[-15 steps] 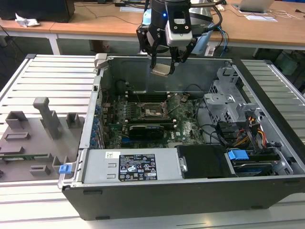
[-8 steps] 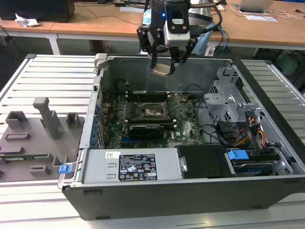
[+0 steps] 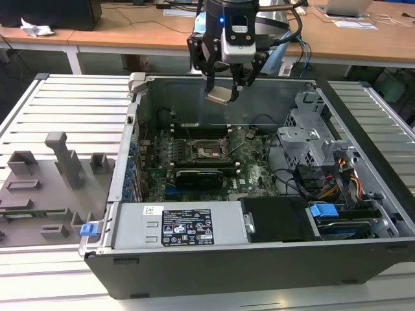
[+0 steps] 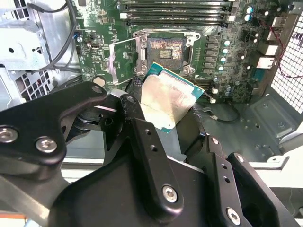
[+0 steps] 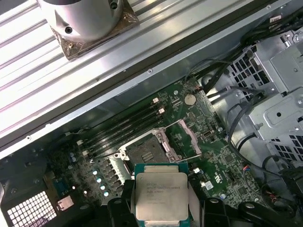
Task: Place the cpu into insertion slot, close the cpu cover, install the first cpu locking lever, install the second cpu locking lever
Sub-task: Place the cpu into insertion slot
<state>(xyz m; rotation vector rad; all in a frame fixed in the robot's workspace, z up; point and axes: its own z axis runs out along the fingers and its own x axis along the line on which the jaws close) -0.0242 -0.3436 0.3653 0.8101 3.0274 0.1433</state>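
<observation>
My gripper [image 3: 224, 89] hangs over the back of the open computer case, shut on the cpu [image 3: 219, 96]. In both wrist views the cpu [image 4: 168, 101] [image 5: 160, 195] is a small square chip with its silver metal face showing and a green rim, clamped between the black fingers [image 4: 135, 116]. The insertion slot [image 3: 209, 151] [image 4: 165, 49] [image 5: 144, 151] lies uncovered on the green motherboard, below and apart from the chip. The cpu cover [image 4: 121, 61] [image 5: 182, 137] is a thin metal frame swung open to one side of the slot.
Memory sticks [image 4: 175, 12] run beside the slot. A long black card [image 3: 202, 175] lies nearer the case front. A metal drive cage [image 3: 311, 139] with cables fills the exterior view's right, and a power supply [image 3: 178, 227] sits at the front. Grey fixtures [image 3: 61, 159] stand outside at the left.
</observation>
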